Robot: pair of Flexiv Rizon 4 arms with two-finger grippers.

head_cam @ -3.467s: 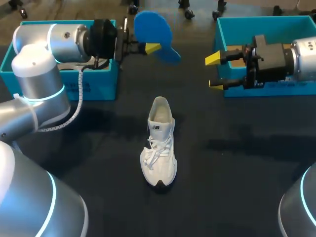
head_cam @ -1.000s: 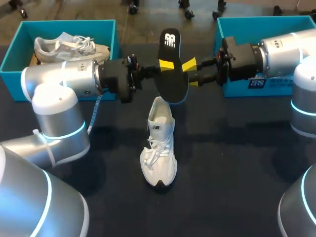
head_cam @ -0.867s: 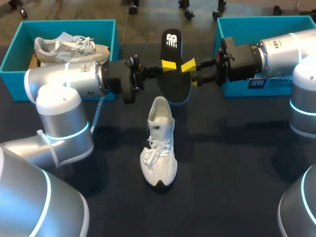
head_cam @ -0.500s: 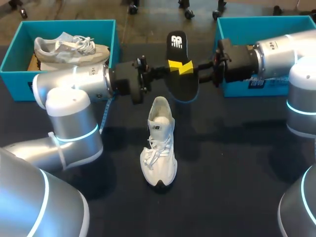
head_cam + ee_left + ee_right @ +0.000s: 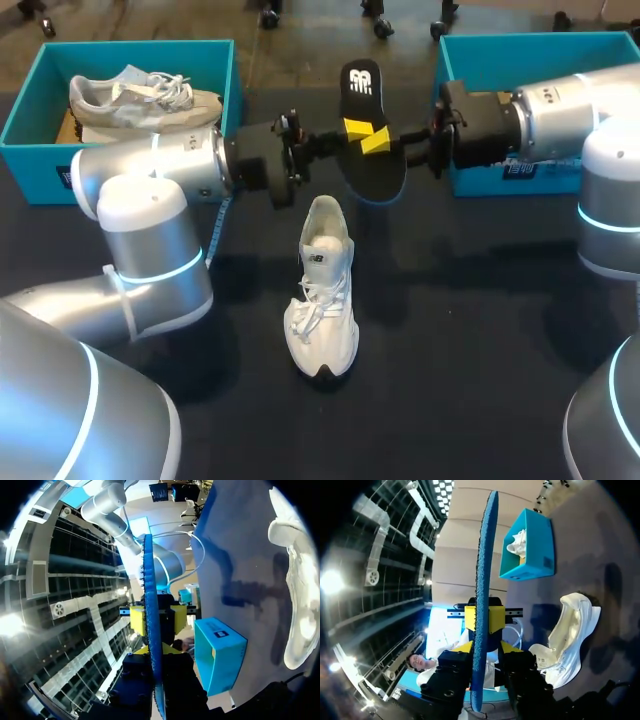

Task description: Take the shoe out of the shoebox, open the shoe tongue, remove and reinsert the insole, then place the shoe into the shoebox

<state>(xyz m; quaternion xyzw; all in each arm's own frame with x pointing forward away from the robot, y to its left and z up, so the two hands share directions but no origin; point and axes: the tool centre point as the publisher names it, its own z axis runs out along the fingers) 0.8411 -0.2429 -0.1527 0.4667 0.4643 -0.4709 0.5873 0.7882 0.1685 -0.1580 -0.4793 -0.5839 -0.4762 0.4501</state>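
Insole (image 5: 379,172), pinched by left pincer (image 5: 354,129) and right pincer (image 5: 379,141), hides their far fingers.

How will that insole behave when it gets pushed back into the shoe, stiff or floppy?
Probably light and fairly stiff: the insole stands straight on edge in both wrist views, unsagging beyond the left gripper and right gripper. It looks thin, so it may flex if pushed flat-on. Its bumpy blue edge likely resists slipping.
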